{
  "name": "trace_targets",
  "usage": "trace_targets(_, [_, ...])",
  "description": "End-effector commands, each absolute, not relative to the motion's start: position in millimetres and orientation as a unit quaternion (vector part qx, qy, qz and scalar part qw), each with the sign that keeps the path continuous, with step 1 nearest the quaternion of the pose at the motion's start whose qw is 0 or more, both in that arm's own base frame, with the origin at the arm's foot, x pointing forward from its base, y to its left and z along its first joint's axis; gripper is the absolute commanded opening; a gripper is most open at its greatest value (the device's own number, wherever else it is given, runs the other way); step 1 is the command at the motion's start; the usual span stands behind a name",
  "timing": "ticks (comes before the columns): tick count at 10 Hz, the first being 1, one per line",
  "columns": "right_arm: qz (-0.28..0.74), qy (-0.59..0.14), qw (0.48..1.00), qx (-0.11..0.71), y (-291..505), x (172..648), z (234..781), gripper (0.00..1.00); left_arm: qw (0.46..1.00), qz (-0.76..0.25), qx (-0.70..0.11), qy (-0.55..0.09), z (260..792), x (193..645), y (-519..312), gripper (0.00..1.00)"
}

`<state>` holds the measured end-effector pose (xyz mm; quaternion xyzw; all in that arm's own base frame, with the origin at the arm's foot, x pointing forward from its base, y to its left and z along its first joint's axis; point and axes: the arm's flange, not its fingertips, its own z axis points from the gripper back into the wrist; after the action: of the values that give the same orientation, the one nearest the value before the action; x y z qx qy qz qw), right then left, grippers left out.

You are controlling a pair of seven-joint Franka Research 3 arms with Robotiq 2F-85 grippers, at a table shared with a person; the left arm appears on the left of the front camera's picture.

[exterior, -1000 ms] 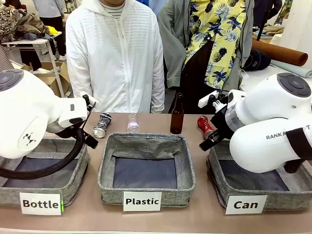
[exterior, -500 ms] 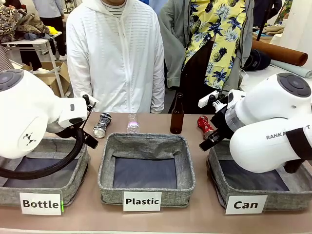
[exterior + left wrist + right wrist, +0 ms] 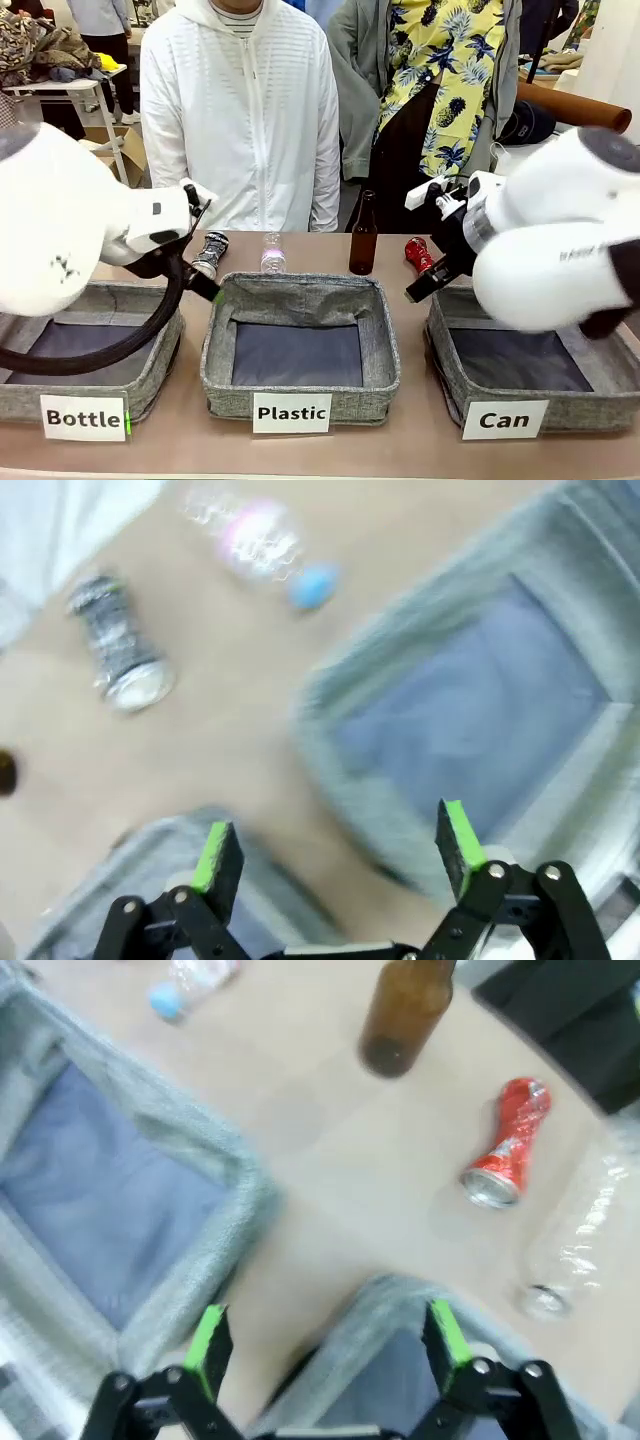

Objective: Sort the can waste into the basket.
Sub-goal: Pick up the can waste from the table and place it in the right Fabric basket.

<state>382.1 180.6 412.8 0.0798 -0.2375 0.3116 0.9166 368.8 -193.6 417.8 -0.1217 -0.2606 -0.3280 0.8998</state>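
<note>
while both arms hover over the bins, you have neither can in a grip. your left gripper (image 3: 335, 845) has its green pads spread wide with nothing between them, hanging above the gap between two grey bins. from it, the silver can (image 3: 120, 655) lies on its side on the table at about 10 o'clock, blurred, and a clear plastic bottle (image 3: 255, 545) lies at about 12 o'clock.

your right gripper (image 3: 325, 1340) is spread too and holds nothing, above the far rim of the basket (image 3: 395, 1295). from it, the red can (image 3: 505, 1145) lies on bare table at about 2 o'clock, just outside the basket. a brown bottle (image 3: 405, 1015) stands at 12 o'clock.

in the front view the basket (image 3: 440, 335) labelled "can" sits at 4 o'clock on the table, with the red can at its 11 o'clock corner. the silver can rests at 10 o'clock of the plastic bin (image 3: 300, 292), well apart from the basket. a person (image 3: 240, 110) in white stands at the far side.
</note>
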Motion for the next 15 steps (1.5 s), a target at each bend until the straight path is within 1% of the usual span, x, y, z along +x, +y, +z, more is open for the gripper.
trace_targets(1, [0.270,-0.159,0.921,0.232,144,370,487,1.00,0.885,-0.328,-0.253,-0.214,482,336,-166,1.00])
trace_targets(2, [0.257,-0.132,0.906,0.308,122,361,508,1.00,0.867,-0.345,-0.308,-0.185,501,323,-151,1.00])
trace_targets(3, [0.246,-0.130,0.888,0.367,92,350,521,1.00,0.844,-0.358,-0.371,-0.147,513,310,-127,1.00])
trace_targets(4, [0.243,-0.119,0.870,0.412,62,338,529,1.00,0.811,-0.392,-0.418,-0.117,522,298,-98,1.00])
trace_targets(5, [0.222,-0.154,0.841,0.469,13,324,538,1.00,0.783,-0.388,-0.468,-0.129,533,294,-56,1.00])
trace_targets(6, [0.175,-0.186,0.833,0.491,-23,321,537,1.00,0.762,-0.341,-0.522,-0.178,538,290,-1,1.00])
trace_targets(7, [0.123,-0.206,0.824,0.513,-63,318,527,1.00,0.737,-0.293,-0.566,-0.225,530,284,43,1.00])
trace_targets(8, [0.076,-0.216,0.816,0.531,-94,316,515,1.00,0.727,-0.230,-0.588,-0.272,518,275,76,1.00])
trace_targets(10, [-0.035,-0.231,0.802,0.549,-152,320,483,1.00,0.701,-0.102,-0.626,-0.326,479,263,123,1.00])
trace_targets(11, [-0.082,-0.238,0.792,0.557,-174,319,470,1.00,0.680,-0.062,-0.646,-0.340,462,256,131,1.00])
trace_targets(12, [-0.128,-0.236,0.788,0.553,-190,319,458,1.00,0.672,-0.023,-0.649,-0.357,453,249,134,1.00])
trace_targets(13, [-0.156,-0.234,0.786,0.550,-199,320,448,1.00,0.664,-0.001,-0.652,-0.367,452,250,135,1.00])
trace_targets(14, [-0.196,-0.240,0.799,0.515,-199,320,443,1.00,0.673,0.029,-0.633,-0.381,459,254,121,1.00])
trace_targets(15, [-0.140,-0.218,0.793,0.551,-203,311,443,1.00,0.677,0.001,-0.648,-0.350,464,270,194,1.00])
